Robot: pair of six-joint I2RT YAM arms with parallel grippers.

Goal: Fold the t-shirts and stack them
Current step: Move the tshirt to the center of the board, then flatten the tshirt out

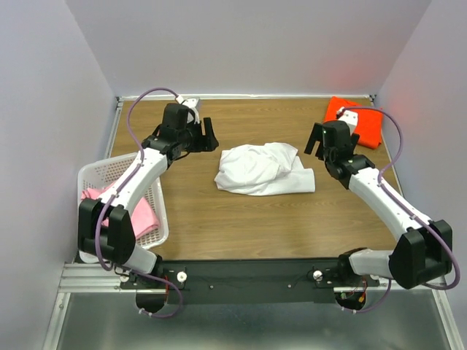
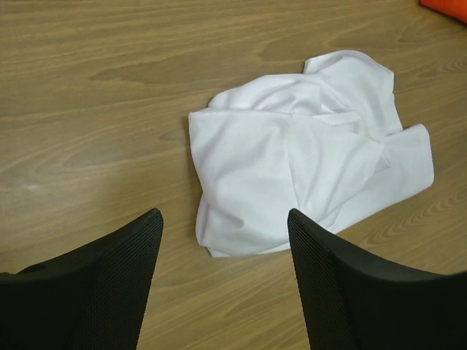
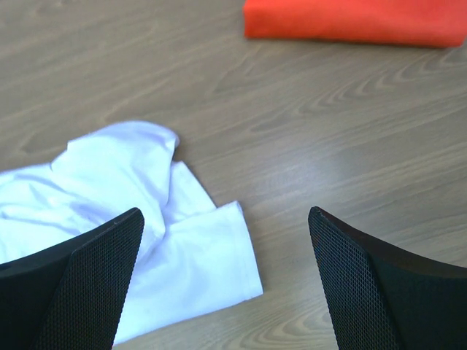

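Note:
A crumpled white t-shirt [image 1: 264,169] lies in the middle of the wooden table; it also shows in the left wrist view [image 2: 299,157] and in the right wrist view [image 3: 139,219]. A folded orange-red t-shirt [image 1: 363,118] lies at the back right, also in the right wrist view [image 3: 350,18]. A pink t-shirt [image 1: 139,214] lies in the basket at the left. My left gripper [image 1: 206,135] is open and empty, above the table left of the white shirt. My right gripper [image 1: 316,140] is open and empty, right of the white shirt.
The white lattice basket [image 1: 102,171] stands at the table's left edge beside my left arm. Grey walls close the table at the back and both sides. Bare wood [image 1: 241,219] lies in front of the white shirt.

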